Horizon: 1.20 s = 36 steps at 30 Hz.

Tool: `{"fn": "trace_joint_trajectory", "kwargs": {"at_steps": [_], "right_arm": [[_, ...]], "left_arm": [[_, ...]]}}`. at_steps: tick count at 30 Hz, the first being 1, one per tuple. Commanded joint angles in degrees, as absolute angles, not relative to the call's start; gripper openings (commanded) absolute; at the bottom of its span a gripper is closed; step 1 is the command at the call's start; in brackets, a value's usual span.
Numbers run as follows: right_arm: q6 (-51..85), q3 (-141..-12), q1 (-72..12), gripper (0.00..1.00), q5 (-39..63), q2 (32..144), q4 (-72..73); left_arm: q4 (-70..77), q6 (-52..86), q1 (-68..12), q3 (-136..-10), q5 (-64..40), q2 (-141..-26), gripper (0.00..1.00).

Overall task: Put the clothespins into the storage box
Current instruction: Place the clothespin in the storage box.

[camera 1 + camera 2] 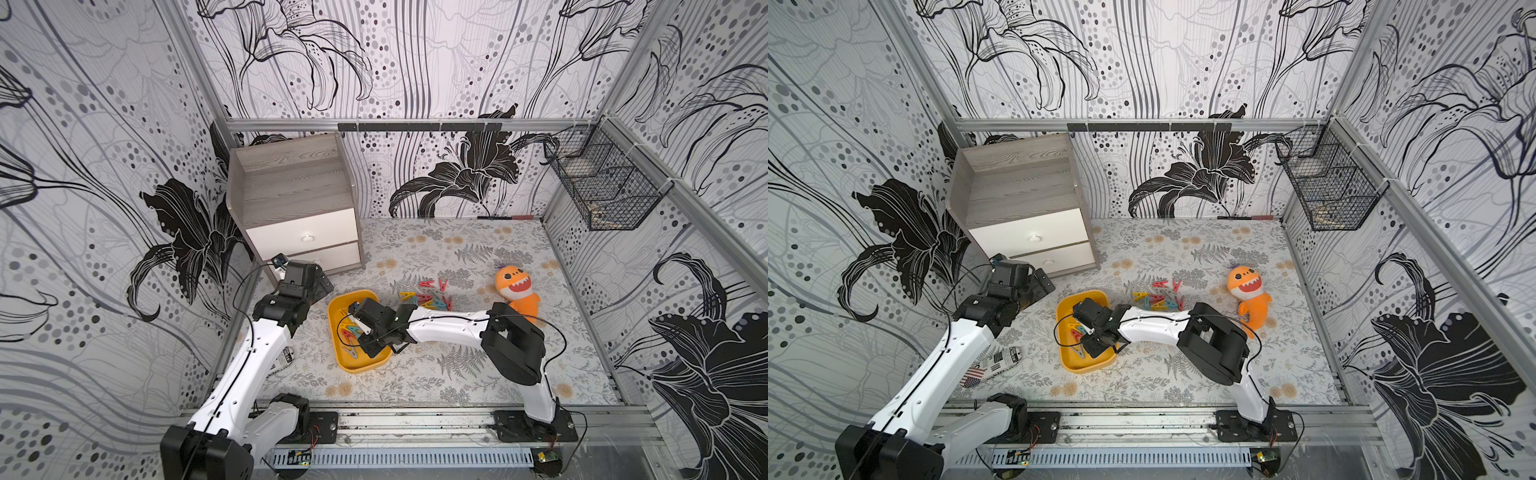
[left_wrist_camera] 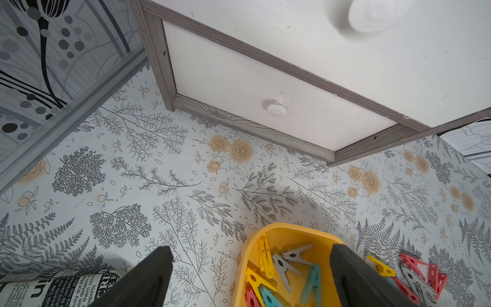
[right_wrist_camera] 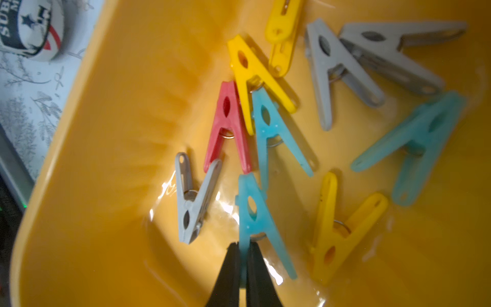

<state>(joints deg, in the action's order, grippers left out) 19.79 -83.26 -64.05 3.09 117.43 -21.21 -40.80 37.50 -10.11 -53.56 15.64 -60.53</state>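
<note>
Held item: teal clothespin (image 3: 255, 212), gripped by one leg low inside the tray; judged carried there for release.
Container: storage box (image 1: 361, 369) on the table, several pegs already lying inside.
Outstanding: loose clothespins (image 1: 428, 297) heaped just beyond it, toward the plush toy (image 1: 517, 286).
Pincer: right gripper (image 3: 244, 244) nearly closed, clamping that leg.
Idle arm: left gripper (image 2: 251, 252) spread wide, empty, beside the box, apparently keeping clear.

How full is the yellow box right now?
Partly full. Several clothespins lie on the floor of the storage box, with bare yellow showing between them. Another pile lies outside it.
</note>
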Motion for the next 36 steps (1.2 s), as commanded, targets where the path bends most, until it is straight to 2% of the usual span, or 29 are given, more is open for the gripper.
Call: {"fn": "trace_joint_trajectory", "kwargs": {"at_steps": [1, 11, 16, 25, 36], "right_arm": [[22.4, -84.6, -64.0, 0.1, -0.3, 118.7, -22.8], [24.5, -85.6, -64.0, 0.12, -2.5, 120.5, -22.9], [24.4, -86.5, -63.9, 0.22, -1.8, 120.6, -23.1], [22.9, -85.1, -63.4, 0.26, -2.4, 112.9, -22.0], [22.3, -70.3, -49.3, 0.34, -5.6, 100.7, -18.9]], "left_arm": [[-39.3, 37.1, -9.8, -54.1, 15.4, -60.5, 0.97], [-39.3, 37.0, -9.8, -53.4, 15.3, -59.9, 0.97], [-39.3, 37.0, -9.8, -53.2, 15.3, -59.7, 0.97], [-39.2, 37.0, -9.8, -52.9, 15.2, -59.6, 0.97], [-38.6, 34.2, -9.8, -51.5, 11.0, -60.8, 0.97]]}}
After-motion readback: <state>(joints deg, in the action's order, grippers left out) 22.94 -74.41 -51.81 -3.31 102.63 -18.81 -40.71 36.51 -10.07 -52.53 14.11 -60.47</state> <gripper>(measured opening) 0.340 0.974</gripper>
